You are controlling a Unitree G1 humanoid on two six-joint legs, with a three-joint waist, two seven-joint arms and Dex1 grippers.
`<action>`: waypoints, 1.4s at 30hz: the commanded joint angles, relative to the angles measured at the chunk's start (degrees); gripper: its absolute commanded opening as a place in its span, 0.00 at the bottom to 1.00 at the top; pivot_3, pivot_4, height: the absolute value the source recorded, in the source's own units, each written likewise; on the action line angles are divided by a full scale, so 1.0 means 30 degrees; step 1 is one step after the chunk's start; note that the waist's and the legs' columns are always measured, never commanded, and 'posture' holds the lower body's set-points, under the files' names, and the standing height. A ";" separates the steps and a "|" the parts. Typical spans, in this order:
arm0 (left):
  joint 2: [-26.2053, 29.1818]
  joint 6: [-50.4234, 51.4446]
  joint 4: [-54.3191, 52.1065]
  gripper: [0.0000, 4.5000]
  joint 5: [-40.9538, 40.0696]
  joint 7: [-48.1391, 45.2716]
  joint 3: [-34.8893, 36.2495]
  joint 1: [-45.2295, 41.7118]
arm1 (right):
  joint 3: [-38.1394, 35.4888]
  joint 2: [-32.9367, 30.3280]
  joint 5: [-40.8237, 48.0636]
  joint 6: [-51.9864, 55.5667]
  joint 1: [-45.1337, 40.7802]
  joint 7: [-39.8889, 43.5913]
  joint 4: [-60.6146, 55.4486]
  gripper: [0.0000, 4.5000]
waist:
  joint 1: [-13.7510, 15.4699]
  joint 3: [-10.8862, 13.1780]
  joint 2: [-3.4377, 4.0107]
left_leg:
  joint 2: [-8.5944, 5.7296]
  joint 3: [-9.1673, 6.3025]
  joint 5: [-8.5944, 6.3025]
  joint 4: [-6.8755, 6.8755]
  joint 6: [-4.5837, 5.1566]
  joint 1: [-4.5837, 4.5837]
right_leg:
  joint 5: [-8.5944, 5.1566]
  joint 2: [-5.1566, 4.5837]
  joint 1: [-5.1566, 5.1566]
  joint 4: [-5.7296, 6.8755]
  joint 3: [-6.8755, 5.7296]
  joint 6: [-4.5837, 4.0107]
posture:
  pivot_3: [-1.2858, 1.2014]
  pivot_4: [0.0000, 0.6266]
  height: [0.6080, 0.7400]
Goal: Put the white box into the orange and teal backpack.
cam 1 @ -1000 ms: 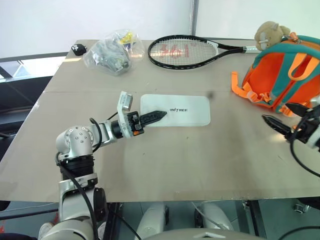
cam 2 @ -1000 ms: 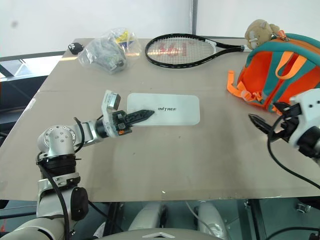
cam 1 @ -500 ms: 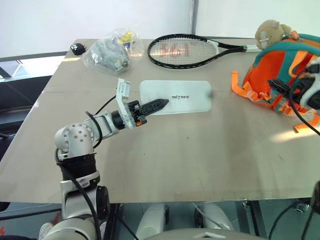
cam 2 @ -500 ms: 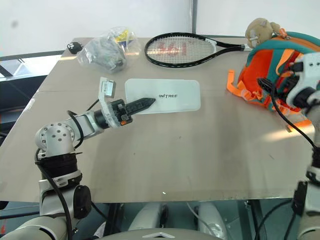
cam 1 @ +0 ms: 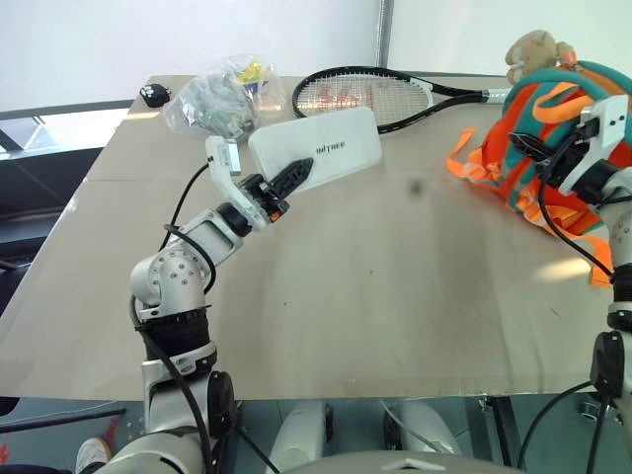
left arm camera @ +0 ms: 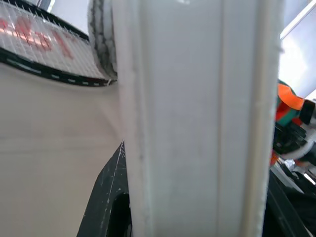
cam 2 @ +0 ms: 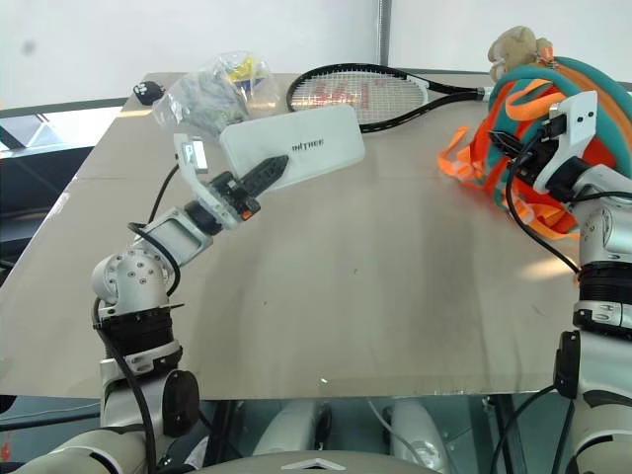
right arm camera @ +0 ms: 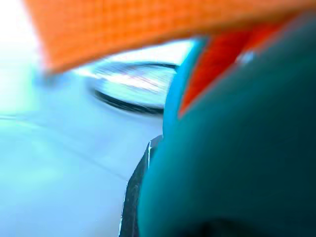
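The white box (cam 1: 316,150) hangs tilted above the table, clear of its top, with my left gripper (cam 1: 296,176) shut on its near end. In the left wrist view the white box (left arm camera: 197,118) stands edge-on between the black fingers (left arm camera: 106,197). The orange and teal backpack (cam 1: 558,118) stands at the table's right side, a tan plush toy (cam 1: 533,49) on top. My right gripper (cam 1: 528,148) is shut on its teal edge. In the right wrist view teal fabric (right arm camera: 237,148) lies against a finger (right arm camera: 136,197).
A black tennis racket (cam 1: 360,97) lies at the back of the table, behind the box. A clear plastic bag (cam 1: 217,99) of small items and a small black object (cam 1: 153,96) sit at the back left. Bare tabletop (cam 1: 395,276) spans the middle and front.
My left gripper lifted the white box off the table and tilted it up. My right gripper moved in to the backpack and shut on its teal edge; the backpack now stands more upright.
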 commanded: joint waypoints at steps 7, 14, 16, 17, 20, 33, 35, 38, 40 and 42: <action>0.1380 -0.0963 0.1268 0.26 -0.1013 -0.1134 0.1345 -0.1248 | -0.0483 -0.2644 0.6120 0.6707 0.4885 0.3767 -1.0828 0.00 | 0.0396 0.0000 -0.0002 | 0.0167 0.0111 -0.0005 0.0241 0.0010 -0.0229 | -0.0001 0.0089 -0.0013 0.0007 -0.0058 -0.0001 | 0.52 0.24 1.00; 0.2765 -0.0094 0.1742 0.26 -0.1792 -0.4216 0.0567 -0.1516 | -0.2705 -0.4586 0.7527 0.7977 0.9093 0.3551 -1.3197 0.00 | 0.0685 0.0017 -0.0009 | 0.0090 0.0019 -0.0066 0.0244 0.0127 -0.0250 | 0.0000 0.0018 -0.0011 -0.0017 -0.0048 0.0003 | 0.52 0.24 1.00; 0.3115 0.0037 0.1643 0.26 -0.1671 -0.5565 -0.0265 -0.1643 | -0.2954 -0.4985 0.7471 0.7839 0.9801 0.3791 -1.3380 0.00 | 0.0703 0.0016 -0.0011 | 0.0086 -0.0017 -0.0058 0.0251 0.0148 -0.0208 | 0.0029 0.0008 0.0009 -0.0028 -0.0061 0.0054 | 0.52 0.24 1.00; 0.3211 -0.0017 0.1564 0.26 -0.1508 -0.6262 -0.0803 -0.1725 | -0.3022 -0.5130 0.7467 0.7802 1.0045 0.3851 -1.3485 0.00 | 0.0699 0.0016 -0.0011 | 0.0086 -0.0014 -0.0056 0.0253 0.0149 -0.0182 | 0.0028 0.0006 0.0018 -0.0061 -0.0056 0.0054 | 0.52 0.24 1.00; 0.3168 -0.1157 0.1850 0.26 -0.0423 -0.7940 -0.2369 -0.2301 | -0.3450 -0.5404 0.7870 0.7750 1.0731 0.4249 -1.3976 0.00 | 0.0685 0.0017 -0.0009 | 0.0098 -0.0020 -0.0054 0.0237 0.0147 -0.0118 | 0.0028 0.0022 0.0086 -0.0128 -0.0060 0.0054 | 0.52 0.24 1.00; 0.2373 -0.8641 0.3833 0.26 0.4586 -1.4873 -0.7285 -0.4438 | -0.5852 -0.6866 0.8770 0.7939 1.3732 0.5484 -1.4971 0.00 | 0.0809 0.0021 -0.0010 | 0.0100 0.0113 -0.0056 0.0247 0.0153 -0.0220 | 0.0029 0.0126 0.0096 -0.0120 -0.0076 0.0056 | 0.52 0.24 1.00; 0.2437 -0.9842 0.3819 0.26 0.5162 -1.6011 -0.7781 -0.4401 | -0.6266 -0.6791 0.9049 0.7938 1.3677 0.5182 -1.4936 0.00 | 0.0982 0.0020 -0.0009 | 0.0101 0.0107 -0.0056 0.0251 0.0155 -0.0208 | 0.0029 0.0124 0.0100 -0.0117 -0.0079 0.0057 | 0.52 0.24 1.00; 0.2550 -1.0537 0.3792 0.26 0.5480 -1.7077 -0.8102 -0.4308 | -0.6685 -0.6311 1.0318 0.8543 1.2768 0.3942 -1.4786 0.00 | 0.1028 0.0021 -0.0009 | 0.0105 0.0077 -0.0055 0.0252 0.0157 -0.0176 | 0.0030 0.0124 0.0116 -0.0114 -0.0058 0.0057 | 0.52 0.24 1.00; 0.2684 -1.1099 0.3536 0.26 0.5716 -1.7762 -0.8342 -0.4107 | -0.6771 -0.6020 1.1196 0.9001 1.2271 0.3115 -1.4685 0.00 | 0.1017 0.0021 -0.0009 | 0.0108 0.0046 -0.0055 0.0252 0.0156 -0.0179 | 0.0029 0.0127 0.0115 -0.0116 -0.0060 0.0057 | 0.52 0.24 1.00; 0.2782 -1.1276 0.3439 0.26 0.5875 -1.7990 -0.8440 -0.4035 | -0.6817 -0.5978 1.1508 0.9276 1.2243 0.2850 -1.4750 0.00 | 0.1027 0.0022 -0.0008 | 0.0111 0.0039 -0.0055 0.0250 0.0157 -0.0183 | 0.0029 0.0134 0.0113 -0.0119 -0.0050 0.0057 | 0.52 0.24 1.00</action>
